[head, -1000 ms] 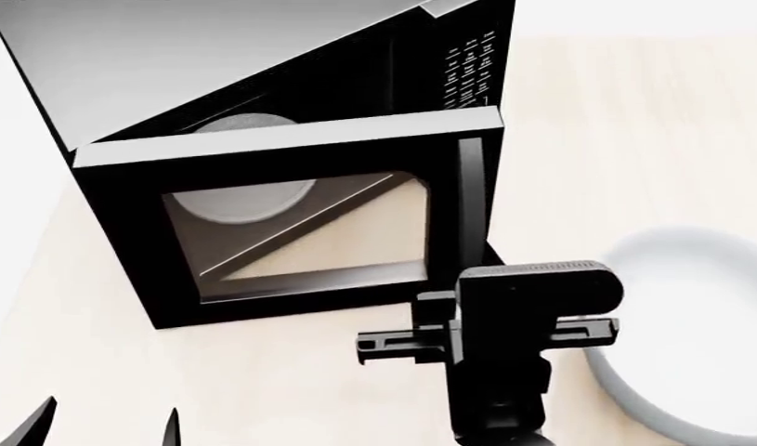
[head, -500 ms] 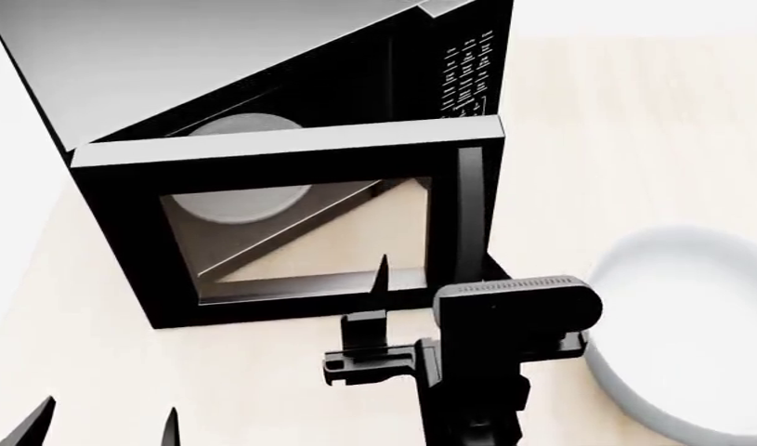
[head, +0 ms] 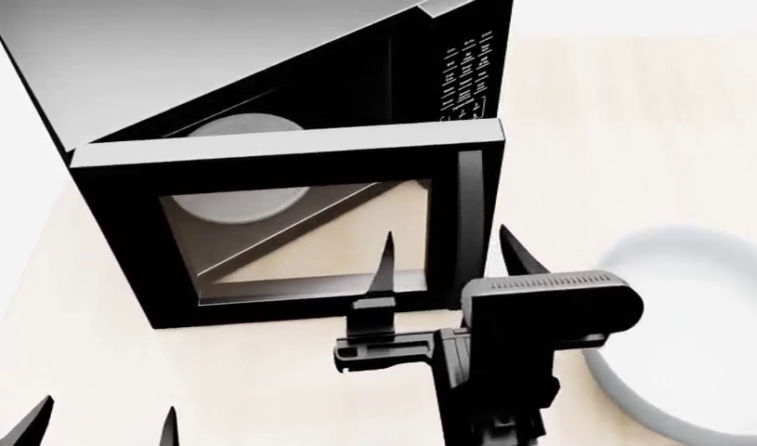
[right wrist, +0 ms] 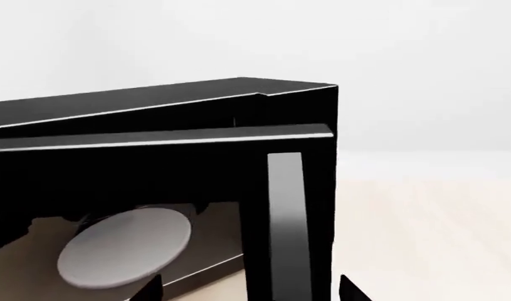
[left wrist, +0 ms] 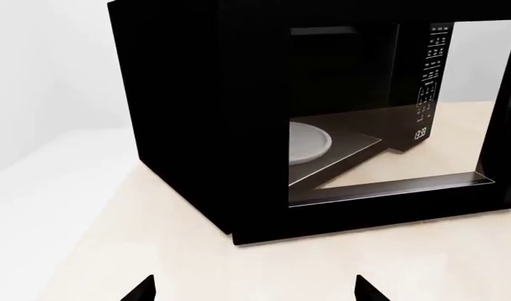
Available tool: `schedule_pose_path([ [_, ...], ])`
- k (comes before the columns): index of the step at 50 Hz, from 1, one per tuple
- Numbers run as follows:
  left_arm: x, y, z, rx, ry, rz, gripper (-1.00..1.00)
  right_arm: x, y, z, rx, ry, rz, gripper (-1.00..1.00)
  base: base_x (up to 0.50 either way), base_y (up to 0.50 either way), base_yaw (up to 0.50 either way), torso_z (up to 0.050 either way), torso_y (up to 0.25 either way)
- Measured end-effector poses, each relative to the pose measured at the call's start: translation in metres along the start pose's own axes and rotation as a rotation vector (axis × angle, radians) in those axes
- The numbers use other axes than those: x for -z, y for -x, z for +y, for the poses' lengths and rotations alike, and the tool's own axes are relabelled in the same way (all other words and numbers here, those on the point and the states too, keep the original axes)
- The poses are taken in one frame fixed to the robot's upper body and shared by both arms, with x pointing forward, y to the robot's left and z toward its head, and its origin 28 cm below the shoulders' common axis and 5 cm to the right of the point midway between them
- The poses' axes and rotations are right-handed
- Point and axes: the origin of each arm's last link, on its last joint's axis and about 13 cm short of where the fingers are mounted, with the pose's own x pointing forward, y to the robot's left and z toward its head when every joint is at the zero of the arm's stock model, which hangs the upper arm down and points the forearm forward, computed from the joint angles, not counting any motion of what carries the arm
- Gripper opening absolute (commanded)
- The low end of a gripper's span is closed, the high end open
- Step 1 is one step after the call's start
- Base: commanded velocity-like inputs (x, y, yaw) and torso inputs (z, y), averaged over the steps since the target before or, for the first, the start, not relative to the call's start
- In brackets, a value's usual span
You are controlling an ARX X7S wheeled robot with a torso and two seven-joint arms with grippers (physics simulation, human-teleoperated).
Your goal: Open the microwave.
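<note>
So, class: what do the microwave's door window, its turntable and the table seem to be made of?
Door window: apparently tinted glass, since the interior shows through it. Turntable: a matte white disc, possibly glass or ceramic; unclear. Table: pale wood look with faint grain, matte.

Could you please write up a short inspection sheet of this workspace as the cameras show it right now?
Surface: pale wooden tabletop, bare in front of the door.
Job's things: large black boxy microwave with its door swung partly open; round white turntable inside; vertical handle at the door's free edge; white-labelled keypad showing.
Clutter: pale grey round bowl beside the microwave, partly behind the right arm.
Grippers: right gripper open, its fingers either side of the handle, contact not clear; left gripper open, low and clear of the door.
Cables: nothing seen.
Surroundings: plain white backdrop.
</note>
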Motion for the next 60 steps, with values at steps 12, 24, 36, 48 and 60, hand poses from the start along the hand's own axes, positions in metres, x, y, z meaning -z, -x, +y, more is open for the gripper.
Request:
schedule_pose_path([
  [12, 0.000, 0.000, 0.000, 0.000, 0.000, -0.002, 1.00, -0.010, 0.011, -0.014, 0.041, -0.008, -0.042, 1.00, 0.00, 0.00, 0.00, 0.000, 0.000],
  [24, -0.001, 0.000, -0.001, 0.001, 0.001, -0.003, 1.00, -0.039, 0.030, -0.011, 0.017, 0.012, -0.069, 1.00, 0.00, 0.00, 0.00, 0.000, 0.000],
  [36, -0.001, 0.000, -0.001, 0.002, 0.003, -0.005, 1.00, -0.088, 0.042, -0.004, 0.005, 0.048, -0.143, 1.00, 0.00, 0.00, 0.00, 0.000, 0.000],
  [48, -0.001, 0.000, -0.002, 0.005, 0.002, -0.006, 1.00, -0.131, 0.033, -0.003, -0.012, 0.071, -0.202, 1.00, 0.00, 0.00, 0.00, 0.000, 0.000],
  [60, -0.001, 0.000, -0.002, 0.008, 0.001, -0.006, 1.00, -0.172, 0.008, -0.004, -0.040, 0.102, -0.191, 1.00, 0.00, 0.00, 0.00, 0.000, 0.000],
])
